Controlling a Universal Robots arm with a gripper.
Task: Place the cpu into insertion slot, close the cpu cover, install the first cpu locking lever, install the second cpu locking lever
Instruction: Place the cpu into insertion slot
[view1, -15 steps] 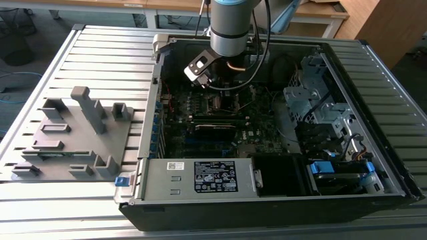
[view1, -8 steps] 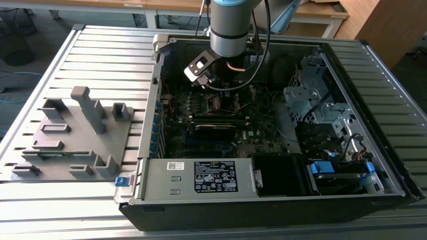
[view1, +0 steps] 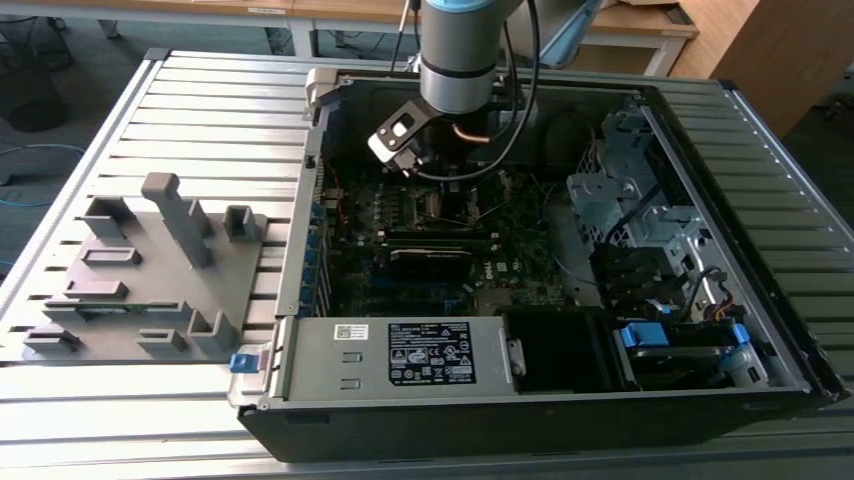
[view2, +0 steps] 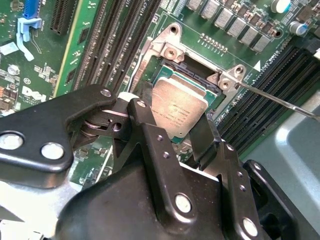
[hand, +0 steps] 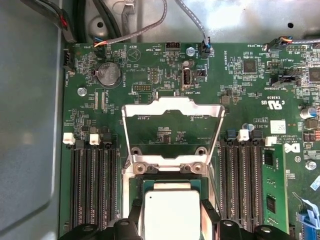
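Observation:
The cpu (view2: 181, 111), a silver-grey square on a green base, lies low in the insertion slot (view2: 191, 67), with my gripper (view2: 170, 119) shut on its two opposite edges. In the first wrist view the cpu (hand: 172, 212) sits between the black fingers (hand: 136, 216), just below the slot's hinge rim (hand: 170, 169). The cpu cover (hand: 172, 107) stands swung open and upright behind the slot. A thin locking lever (view2: 280, 101) sticks out free beside the socket. In the exterior view my gripper (view1: 427, 172) hangs over the motherboard (view1: 400, 280) inside the open computer case.
Long black memory slots (hand: 92, 190) flank the socket on both sides. Cables (hand: 150, 27) run along the case wall behind the board. A power supply (view1: 400, 352) and drive cage (view1: 641, 215) fill the case. A grey fixture plate (view1: 147, 270) lies at the exterior view's left.

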